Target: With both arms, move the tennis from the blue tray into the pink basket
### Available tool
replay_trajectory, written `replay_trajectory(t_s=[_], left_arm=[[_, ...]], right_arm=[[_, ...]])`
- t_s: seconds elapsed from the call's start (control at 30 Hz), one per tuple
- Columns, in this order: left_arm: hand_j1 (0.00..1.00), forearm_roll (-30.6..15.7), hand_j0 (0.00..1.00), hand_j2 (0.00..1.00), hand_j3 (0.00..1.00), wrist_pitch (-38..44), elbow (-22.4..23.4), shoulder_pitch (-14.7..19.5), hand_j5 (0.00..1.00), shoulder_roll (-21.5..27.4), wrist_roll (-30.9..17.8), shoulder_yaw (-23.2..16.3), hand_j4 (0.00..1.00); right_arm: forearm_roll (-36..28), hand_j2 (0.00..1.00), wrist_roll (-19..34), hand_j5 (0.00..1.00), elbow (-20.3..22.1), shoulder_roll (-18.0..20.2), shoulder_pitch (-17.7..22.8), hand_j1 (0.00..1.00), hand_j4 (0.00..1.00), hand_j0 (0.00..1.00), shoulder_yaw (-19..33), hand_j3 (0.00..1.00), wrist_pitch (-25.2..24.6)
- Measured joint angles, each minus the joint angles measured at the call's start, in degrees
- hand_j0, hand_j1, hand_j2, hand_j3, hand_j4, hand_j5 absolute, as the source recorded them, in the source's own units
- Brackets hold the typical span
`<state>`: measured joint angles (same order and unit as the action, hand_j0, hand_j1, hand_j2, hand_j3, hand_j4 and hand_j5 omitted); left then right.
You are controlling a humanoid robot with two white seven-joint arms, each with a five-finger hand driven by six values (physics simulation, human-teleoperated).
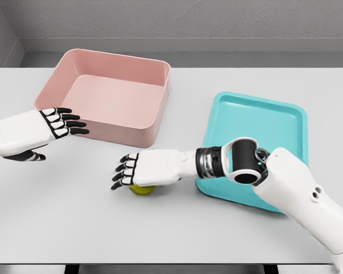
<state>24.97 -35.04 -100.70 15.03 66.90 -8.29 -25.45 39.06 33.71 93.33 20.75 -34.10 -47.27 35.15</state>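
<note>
Right hand (138, 170) flat over tennis ball (143, 189)

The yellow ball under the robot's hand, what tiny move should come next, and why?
Probably the right hand should close its fingers around the tennis ball. The ball lies on the table, mostly hidden under the right hand, outside the blue tray, and the pink basket holds nothing.

My right hand (142, 169) and left hand (39, 130) look like smooth white plastic with glossy black finger pads. The pink basket (138, 132) at the far left seems matt, smooth plastic; the blue tray (214, 117) on the right has a slight sheen. The ball (143, 190) looks fuzzy, and the table (74, 222) plain matt grey.
</note>
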Motion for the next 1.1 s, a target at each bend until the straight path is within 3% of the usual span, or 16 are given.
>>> replay_trajectory(t_s=[0.17, 0.57, 0.73, 0.9, 0.97, 1.1], left_arm=[[1.0, 0.1, 1.0, 1.0, 1.0, 0.0, 0.1, 0.0, 1.0, -0.1, -0.1, 0.0, 1.0], [1.0, 0.7, 1.0, 1.0, 1.0, 0.0, 0.1, 0.1, 1.0, -0.2, -0.4, -0.1, 1.0], [1.0, 1.6, 1.0, 1.0, 1.0, 0.0, 0.1, 0.3, 1.0, -0.9, -0.6, -0.7, 1.0], [1.0, 5.5, 1.0, 1.0, 1.0, 0.0, 0.0, 0.4, 1.0, -4.2, -1.5, -2.1, 1.0], [1.0, 7.7, 1.0, 1.0, 1.0, 0.0, 0.0, 0.8, 1.0, -6.2, -1.8, -3.1, 1.0], [1.0, 10.7, 1.0, 1.0, 1.0, 0.0, 0.0, 5.8, 1.0, -9.9, -3.2, -6.6, 1.0]], right_arm=[[-0.3, 1.0, 0.0, 1.0, 0.3, 2.4, 0.0, 1.0, 1.0, 1.0, 1.7, 1.0, 0.0], [-1.5, 1.0, -0.1, 1.0, 7.1, 8.8, 0.4, 1.0, 1.0, 1.0, 6.4, 1.0, 0.0], [-9.0, 1.0, -0.2, 1.0, 7.7, 14.8, 1.6, 1.0, 1.0, 1.0, 15.6, 1.0, 0.0], [-16.6, 1.0, -0.2, 1.0, 7.8, 19.0, 10.8, 1.0, 1.0, 1.0, 28.8, 1.0, 0.1], [-19.4, 1.0, -0.3, 1.0, 7.7, 19.6, 12.2, 1.0, 1.0, 1.0, 34.1, 1.0, 0.0], [-24.1, 1.0, -0.3, 1.0, 7.2, 20.5, 17.7, 1.0, 1.0, 1.0, 41.8, 1.0, 0.0]])
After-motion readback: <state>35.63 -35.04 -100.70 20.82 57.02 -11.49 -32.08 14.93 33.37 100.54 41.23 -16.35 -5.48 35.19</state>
